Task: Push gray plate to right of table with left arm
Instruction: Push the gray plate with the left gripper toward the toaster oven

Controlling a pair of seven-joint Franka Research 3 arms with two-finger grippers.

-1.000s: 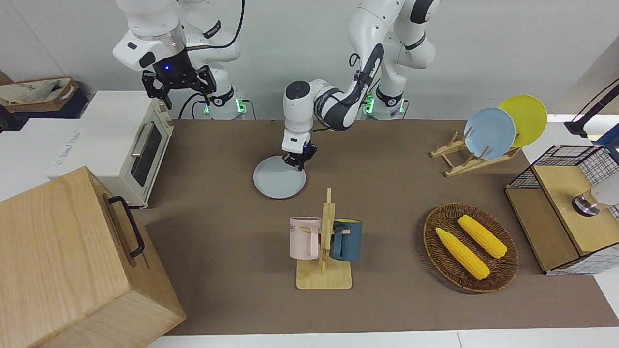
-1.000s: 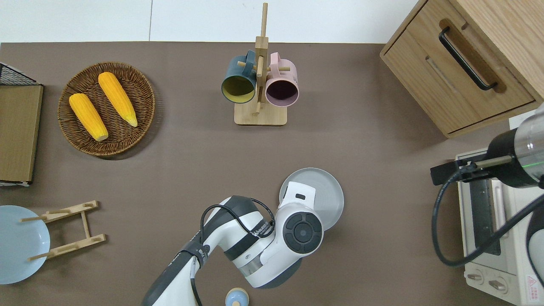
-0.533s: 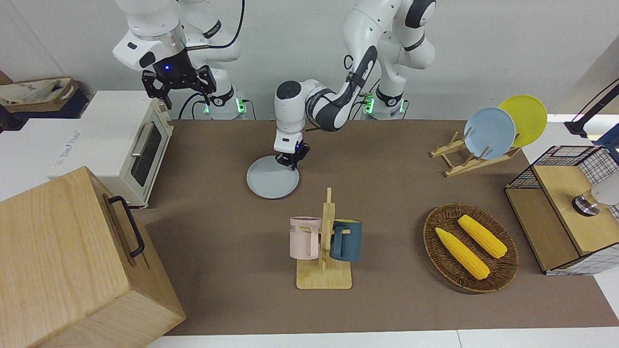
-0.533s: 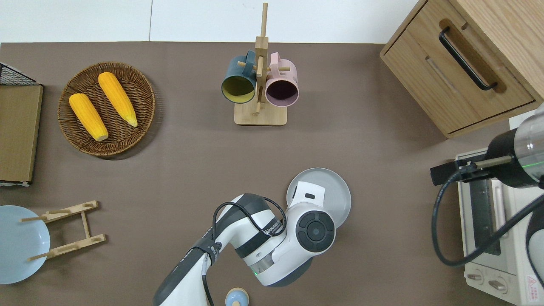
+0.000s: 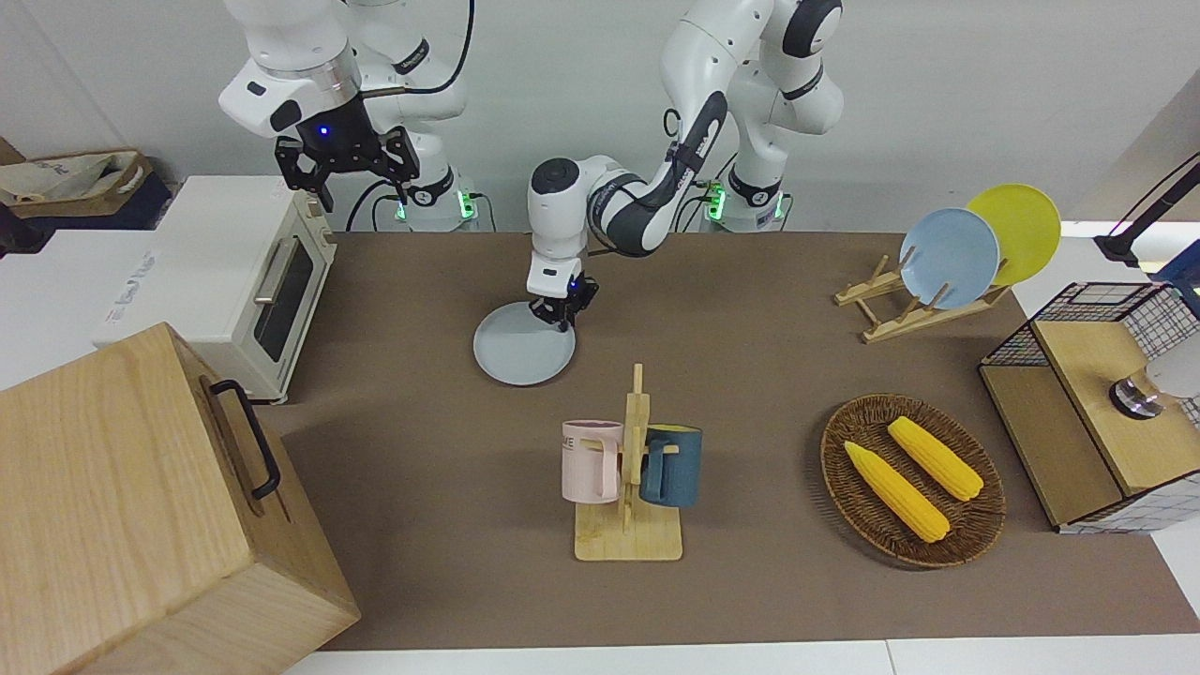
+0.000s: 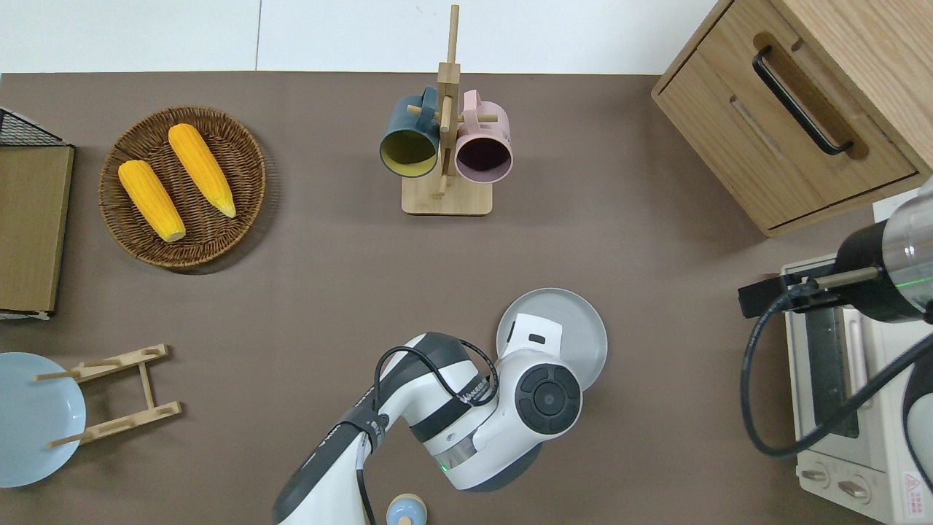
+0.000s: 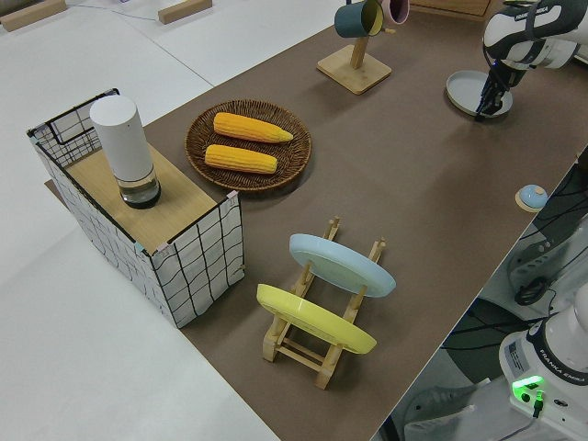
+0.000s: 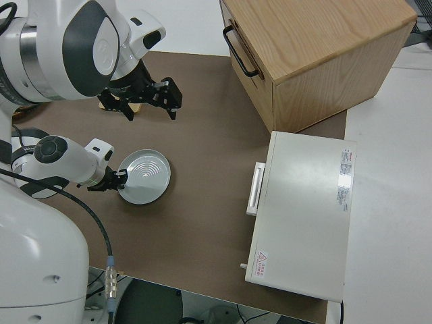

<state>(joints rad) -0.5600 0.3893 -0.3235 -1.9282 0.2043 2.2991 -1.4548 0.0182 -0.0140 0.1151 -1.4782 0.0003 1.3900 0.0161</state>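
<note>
The gray plate (image 5: 520,358) lies flat on the brown table (image 5: 750,375), nearer to the robots than the mug rack; it also shows in the overhead view (image 6: 583,327) and the right side view (image 8: 147,177). My left gripper (image 5: 561,317) is down at the plate's rim, on the edge toward the left arm's end and the robots. It touches the plate in the right side view (image 8: 120,180). In the overhead view the left arm's wrist (image 6: 547,397) hides the gripper. My right gripper (image 5: 347,173) is open, empty and parked.
A toaster oven (image 5: 253,281) and a wooden cabinet (image 5: 141,506) stand at the right arm's end. A mug rack (image 5: 628,469) with two mugs stands mid-table. A basket of corn (image 5: 911,480), a plate rack (image 5: 914,314) and a wire basket (image 5: 1097,403) sit toward the left arm's end.
My left gripper has slid the gray plate a short way toward the right arm's end of the table. The right arm has not moved.
</note>
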